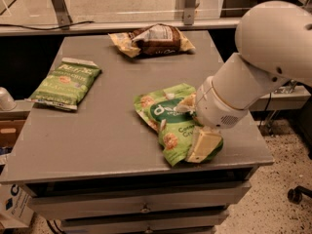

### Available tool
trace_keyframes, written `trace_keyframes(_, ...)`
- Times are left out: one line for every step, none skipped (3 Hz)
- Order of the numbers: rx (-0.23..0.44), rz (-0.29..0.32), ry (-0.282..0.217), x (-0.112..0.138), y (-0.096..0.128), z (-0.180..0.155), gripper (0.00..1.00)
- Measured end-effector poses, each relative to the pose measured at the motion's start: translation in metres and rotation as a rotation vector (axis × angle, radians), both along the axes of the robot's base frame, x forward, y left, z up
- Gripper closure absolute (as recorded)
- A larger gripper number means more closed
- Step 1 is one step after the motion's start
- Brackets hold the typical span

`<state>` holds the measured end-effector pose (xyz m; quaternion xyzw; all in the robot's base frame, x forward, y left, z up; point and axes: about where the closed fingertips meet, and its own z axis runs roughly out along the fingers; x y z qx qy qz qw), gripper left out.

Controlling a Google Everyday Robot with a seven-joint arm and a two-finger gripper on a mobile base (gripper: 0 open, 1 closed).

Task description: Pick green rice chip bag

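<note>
The green rice chip bag is a bright lime-green crinkled pouch with white lettering. It lies on the grey table at the front right and looks bunched up. My gripper reaches down onto its right half. One cream finger presses the bag's near end and the other finger is at its far edge. The jaws are closing on the bag. The white arm hides the bag's right side.
A duller olive-green flat bag lies at the table's left. A brown and cream bag lies at the back. The table's front edge is close to the gripper. Drawers sit below, and a rail runs behind the table.
</note>
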<state>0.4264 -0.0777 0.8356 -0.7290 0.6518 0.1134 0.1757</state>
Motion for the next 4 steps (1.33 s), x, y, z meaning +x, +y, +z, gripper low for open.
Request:
trace_keyframes(0.000,-0.001,0.000,-0.001,-0.001,0.002,0.87)
trace_keyframes(0.000,-0.001,0.000,-0.001,-0.001,0.003,1.00)
trace_keyframes(0.049,0.006,-0.041,-0.005,0.011,0.040,1.00)
trace_keyframes(0.157,-0.009,-0.078,-0.010,0.016,0.096,1.00)
